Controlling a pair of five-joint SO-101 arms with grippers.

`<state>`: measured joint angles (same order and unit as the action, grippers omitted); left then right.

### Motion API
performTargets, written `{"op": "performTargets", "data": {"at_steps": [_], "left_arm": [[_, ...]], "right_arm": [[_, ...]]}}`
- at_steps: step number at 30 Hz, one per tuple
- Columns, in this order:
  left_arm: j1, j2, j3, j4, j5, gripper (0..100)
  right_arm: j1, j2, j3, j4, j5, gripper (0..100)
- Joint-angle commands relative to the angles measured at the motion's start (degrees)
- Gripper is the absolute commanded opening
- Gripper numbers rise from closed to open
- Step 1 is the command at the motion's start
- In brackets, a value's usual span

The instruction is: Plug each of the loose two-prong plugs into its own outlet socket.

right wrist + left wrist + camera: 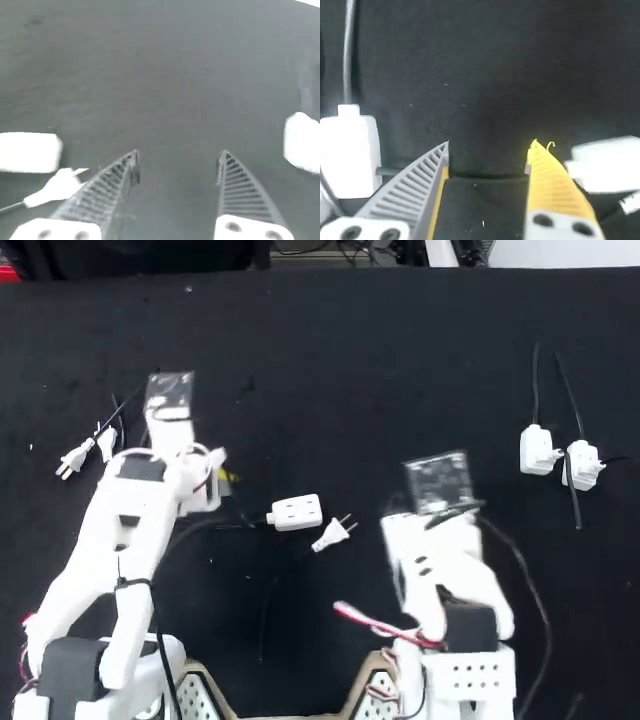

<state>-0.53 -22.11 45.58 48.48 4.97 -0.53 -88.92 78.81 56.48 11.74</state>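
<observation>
The left gripper [490, 147] and right gripper [177, 152] are both part open, holding nothing. The centre plug [333, 533] lies mid-frame just beside the outlet [296, 512]; the left plug [75, 458] sits at far left. The outlet looks loose, so it may skid when the prongs push in, and a crooked grasp would misalign them.

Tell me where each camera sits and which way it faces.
High view: fixed overhead, looking down at the table; both arms show.
Left wrist view: on the left arm, facing the table past the open left hand.
Right wrist view: likewise, past the open right hand.
Shared: high and right wrist views show the loose plug.
</observation>
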Motion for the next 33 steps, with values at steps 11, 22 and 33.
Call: {"op": "performTargets", "data": {"at_steps": [11,22,33], "left_arm": [[-1.36,-1.67,12.88,-16.70,9.58,24],[-1.36,-1.67,15.08,-21.01,9.58,24],[-1.36,-1.93,15.08,-20.92,9.58,24]], "right_arm": [[-21.71,31.43,-2.42,-11.52,-10.90,24.0],[-22.86,47.87,-5.58,-18.64,-18.46,24.3],[-28.04,66.68,-17.71,-18.29,-22.59,24.0]]}}
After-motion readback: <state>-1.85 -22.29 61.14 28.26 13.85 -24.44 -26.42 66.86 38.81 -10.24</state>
